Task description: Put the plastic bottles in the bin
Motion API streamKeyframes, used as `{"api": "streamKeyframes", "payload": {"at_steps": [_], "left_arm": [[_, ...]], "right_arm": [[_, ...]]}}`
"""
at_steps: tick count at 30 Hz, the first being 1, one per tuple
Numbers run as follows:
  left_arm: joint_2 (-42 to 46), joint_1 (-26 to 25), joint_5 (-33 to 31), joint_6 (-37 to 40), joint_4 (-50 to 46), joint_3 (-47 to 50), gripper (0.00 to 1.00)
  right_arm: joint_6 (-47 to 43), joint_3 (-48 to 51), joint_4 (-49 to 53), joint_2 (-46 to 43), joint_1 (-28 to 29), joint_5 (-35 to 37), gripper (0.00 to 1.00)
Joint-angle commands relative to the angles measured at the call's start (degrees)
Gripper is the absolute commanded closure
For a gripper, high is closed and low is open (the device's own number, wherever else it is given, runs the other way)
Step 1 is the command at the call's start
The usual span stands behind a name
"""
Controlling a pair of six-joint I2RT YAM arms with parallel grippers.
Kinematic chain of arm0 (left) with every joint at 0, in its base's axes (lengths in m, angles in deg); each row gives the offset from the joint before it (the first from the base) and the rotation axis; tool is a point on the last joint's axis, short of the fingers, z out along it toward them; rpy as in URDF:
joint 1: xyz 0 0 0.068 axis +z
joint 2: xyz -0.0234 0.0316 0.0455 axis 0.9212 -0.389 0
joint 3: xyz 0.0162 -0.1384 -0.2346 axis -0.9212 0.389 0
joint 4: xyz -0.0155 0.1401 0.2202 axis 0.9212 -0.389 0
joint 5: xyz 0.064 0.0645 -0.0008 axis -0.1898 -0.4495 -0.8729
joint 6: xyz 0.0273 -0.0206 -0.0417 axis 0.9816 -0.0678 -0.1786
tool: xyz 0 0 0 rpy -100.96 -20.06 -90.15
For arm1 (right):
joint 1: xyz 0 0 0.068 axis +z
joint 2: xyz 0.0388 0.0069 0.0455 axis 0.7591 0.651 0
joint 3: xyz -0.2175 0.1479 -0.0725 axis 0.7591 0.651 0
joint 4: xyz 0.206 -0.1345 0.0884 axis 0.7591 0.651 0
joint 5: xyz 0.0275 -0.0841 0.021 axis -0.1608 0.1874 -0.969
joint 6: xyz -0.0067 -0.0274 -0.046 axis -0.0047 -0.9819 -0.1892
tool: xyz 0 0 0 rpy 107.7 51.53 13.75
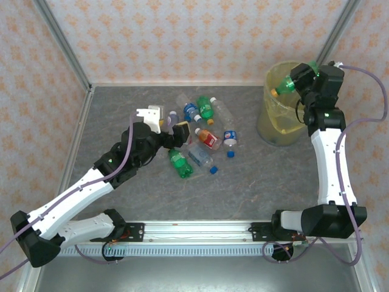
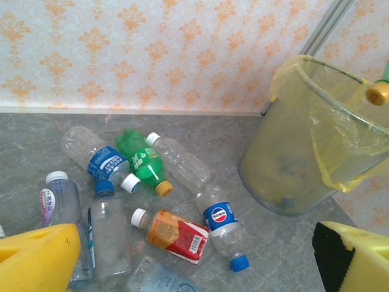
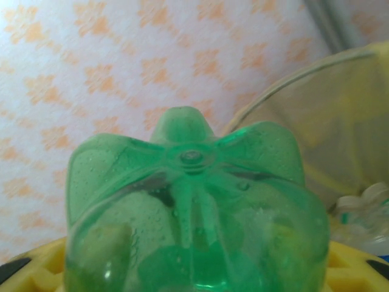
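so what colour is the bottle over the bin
Green bottle, orange cap; best in the top external view.

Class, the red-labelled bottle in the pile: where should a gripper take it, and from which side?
Take the red-labelled bottle across its labelled middle, from above. It lies flat, cap sideways, and its long sides look freer than its base, which crowds the Pepsi bottle.

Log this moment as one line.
right claw: shut on green bottle, over bin | left claw: open, above bottle pile | drop pending
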Motion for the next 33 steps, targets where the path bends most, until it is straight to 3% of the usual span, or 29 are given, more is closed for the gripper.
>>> {"api": "streamKeyframes", "payload": {"at_steps": [1,8,17,23,25,33], "left_arm": [[-0.7,0.5,-1.0,-0.9,-1.5,-2.2,0.01],[-2.8,1.5,2.5,0.4,-4.7,-4.9,0.01],[-4.3,1.8,3.5,1.8,-9.7,-6.5,0.01],[-3.6,2.2,4.4,1.6,-12.2,-6.1,0.01],[-3.3,2.3,4.8,1.6,-12.6,-5.7,0.01],[-4.9,2.8,5.1,1.7,-12.1,-5.1,0.01]], "right_arm": [[-2.6,-3.1,0.5,0.7,-1.2,6.5,0.55],[-3.9,-5.0,0.5,4.9,-2.5,12.2,0.55],[-5.0,-9.7,5.7,12.0,-2.5,13.1,0.51],[-5.5,-12.1,11.1,13.8,-2.5,10.2,0.2],[-5.3,-12.7,12.1,13.7,-2.5,9.4,0.0],[-7.0,-15.5,15.5,12.5,-2.5,8.1,0.0]]}}
